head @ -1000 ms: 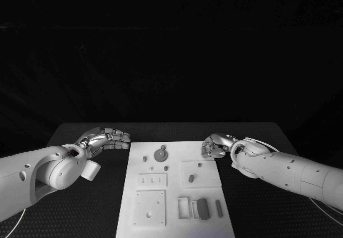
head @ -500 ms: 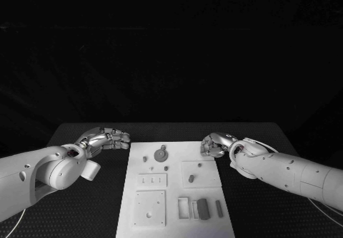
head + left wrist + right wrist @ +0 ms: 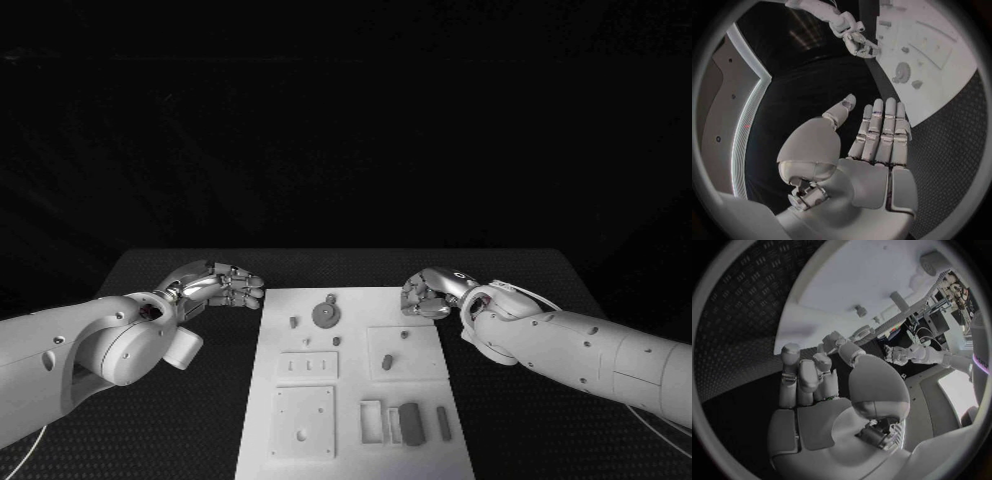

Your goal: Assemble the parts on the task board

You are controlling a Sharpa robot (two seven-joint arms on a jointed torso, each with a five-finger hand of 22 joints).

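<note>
a white task board is laid lengthwise on a black counter, its long axis running straight away from the robot. small grey parts are spread over it: a round disc near the far end, a small peg on a square panel right of centre, and a row of upright bars at the near right corner

the left robot hand is held above the bare counter just beside the far left corner of the board, apart from it. in the left wrist view its fingers are stretched out straight and side by side with the thumb set off, and nothing is held

the right robot hand is seen at the far right edge of the board, its fingertips over the rim. its fingers are curled inward in the right wrist view; nothing can be made out between them, though the inside of the curl is partly hidden

the deciding relation: most parts lie nearer the robot than both robot hands, so most reaches would have to be drawn back toward the body and inward over the board. the disc lies between the two robot hands, inward of each and roughly level with them; the peg and the bars are judged closer to the right robot hand. no part is touched by either robot hand, and assembly is judged not yet begun
</note>
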